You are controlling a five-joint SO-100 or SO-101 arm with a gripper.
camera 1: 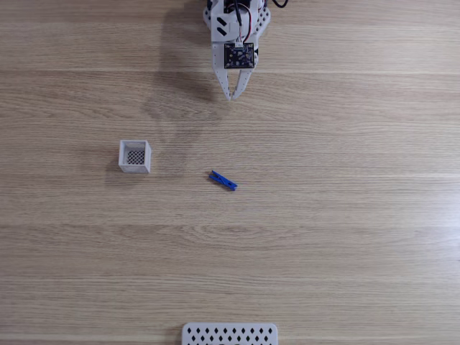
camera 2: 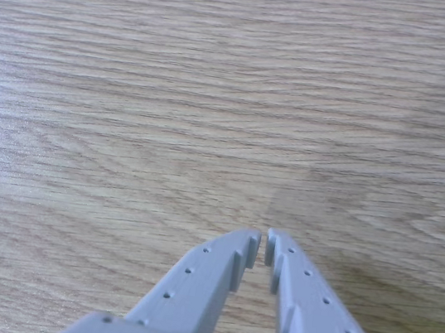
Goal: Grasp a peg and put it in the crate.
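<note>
In the fixed view a slim bright-blue peg (camera 1: 223, 180) lies flat on the wooden table near the middle, slanted from upper left to lower right. The small white square crate (camera 1: 135, 156) stands to its left, open-topped with a dark mesh bottom and nothing inside. My white gripper (camera 1: 233, 94) hangs at the top centre, well above the peg in the picture, fingertips pointing down toward it. Seen from the other view, the gripper (camera 2: 261, 248) has its two grey fingers meeting at the tips over bare wood, with nothing between them.
A wide white perforated panel (camera 1: 229, 334) sits at the bottom edge of the fixed view. The wooden tabletop (camera 1: 345, 215) stretches around the peg and crate on all sides.
</note>
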